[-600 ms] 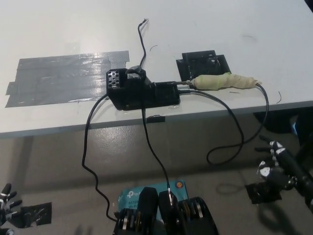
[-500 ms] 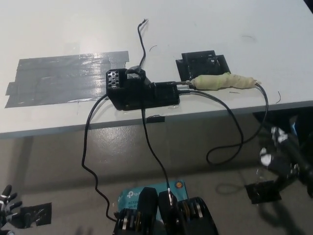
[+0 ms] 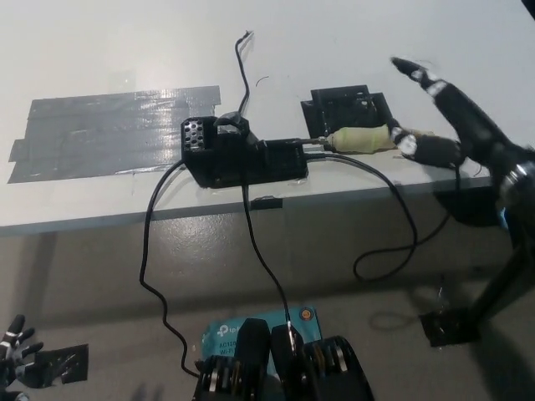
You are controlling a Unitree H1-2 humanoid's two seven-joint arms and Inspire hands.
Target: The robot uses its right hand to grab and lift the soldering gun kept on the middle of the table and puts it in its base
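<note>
Approach step. Black right hand (image 3: 443, 117), fingers spread wide and empty, hovers over the rear end of the tan cloth-wrapped soldering gun (image 3: 364, 139) near the white desk's (image 3: 334, 42) front edge, tip touching the black base unit (image 3: 242, 154). Next: close around the handle. Black left hand (image 3: 12, 347) rests below the desk, bottom left, fingers apart.

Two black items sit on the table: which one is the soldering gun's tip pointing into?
The larger black box-shaped base at the table's front edge, with a perforated grey block on top; the cloth-wrapped soldering gun meets its right end. The flat black plate lies behind, apart.
</note>
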